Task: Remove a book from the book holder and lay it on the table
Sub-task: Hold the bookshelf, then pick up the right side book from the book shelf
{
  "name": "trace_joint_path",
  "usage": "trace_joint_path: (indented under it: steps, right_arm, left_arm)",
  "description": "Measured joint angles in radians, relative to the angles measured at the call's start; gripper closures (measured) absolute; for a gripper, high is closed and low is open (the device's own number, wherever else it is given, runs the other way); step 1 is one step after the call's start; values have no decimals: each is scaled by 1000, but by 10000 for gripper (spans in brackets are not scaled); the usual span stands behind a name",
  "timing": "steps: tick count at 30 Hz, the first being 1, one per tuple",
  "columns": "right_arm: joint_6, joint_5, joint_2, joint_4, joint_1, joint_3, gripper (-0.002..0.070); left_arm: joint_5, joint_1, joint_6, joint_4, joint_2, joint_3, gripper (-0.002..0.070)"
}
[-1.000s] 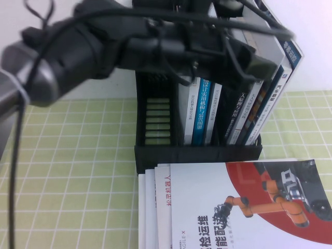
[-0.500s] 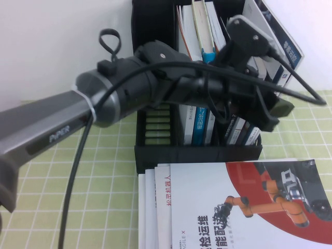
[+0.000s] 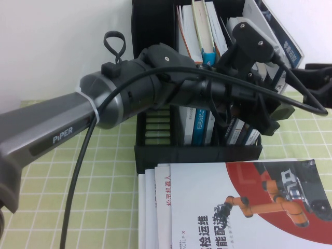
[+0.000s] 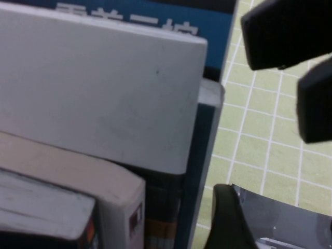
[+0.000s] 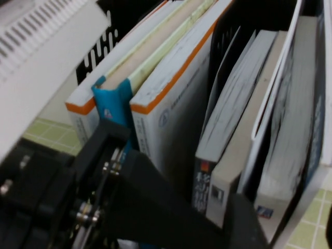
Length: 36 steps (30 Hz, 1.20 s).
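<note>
Editor: Grippers first. Where are they?

Photographer: Left gripper (image 3: 270, 114) hangs in front of the right-hand compartment of the book holder (image 3: 197, 153), up against the upright volumes there, on an arm that stretches across the rack's face from the table's left edge. It is open. Right gripper (image 3: 317, 79) shows as a dark shape at the right edge of the high view, level with the rack's upper half and just beside the outermost book; it is partly open.

Editor: And the book itself?

Photographer: The book (image 3: 290, 54), white-covered with a dark blue spine, stands in the holder's right-hand compartment as its outermost volume, tilted so its top leans out past the rack toward the table's right edge. It sits between the two grippers.

Editor: What surrounds them?

Photographer: A blue-spined book (image 3: 200, 124) stands upright in the middle compartment; the left-hand one shows its slotted vents. The rack stands near the far edge of the table (image 3: 78, 171), green cloth with a white grid. Against the rack's front, toward the near edge, a white-and-red book (image 3: 249, 207) picturing an orange robot arm lies flat on top of a fanned stack.
</note>
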Motion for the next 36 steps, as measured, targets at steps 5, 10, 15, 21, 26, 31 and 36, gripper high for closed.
trace_joint_path:
  steps: [5, 10, 15, 21, 26, 31, 36]
  right_arm:
    - [-36, -16, 40, 0, 0, -54, 377]
    - [-78, -57, 61, 0, 0, -86, 423]
    - [-94, -90, 86, 2, 0, -90, 442]
    - [-94, -35, 132, 22, 0, -108, 446]
    - [-81, 78, 192, 48, 0, -128, 447]
    - [-75, 169, 229, 48, 0, -141, 498]
    - [-75, 192, 236, 48, 0, -153, 620]
  left_arm:
    - [0, 0, 0, 7, 0, 0, 294]
    - [-5, 0, 0, 8, 0, 0, 294]
    - [-18, 0, 0, 8, 0, 0, 294]
    - [-23, 0, 0, 10, 0, 0, 294]
    - [-28, 2, 0, 12, 2, 0, 295]
    - [-24, 2, 2, 12, 2, 0, 297]
    - [-22, 2, 2, 12, 2, 0, 297]
